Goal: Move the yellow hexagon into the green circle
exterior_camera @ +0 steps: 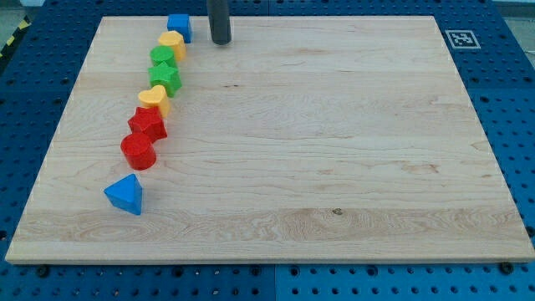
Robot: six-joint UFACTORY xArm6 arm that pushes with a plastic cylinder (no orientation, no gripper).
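Observation:
A yellow hexagon (171, 43) lies near the view's top left, in a slanted row of blocks. It touches a green round block (163, 57) just below it and a blue block (179, 27) just above it. My tip (221, 42) rests on the board to the right of the yellow hexagon and the blue block, a short gap away, touching neither.
The row runs down and to the left: a green star (165, 79), a yellow heart (154, 98), a red star (147, 124), a red cylinder (139, 151). A blue triangle (125, 195) lies apart, lower left. The wooden board (334, 167) has a marker tag (460, 38) at its top right corner.

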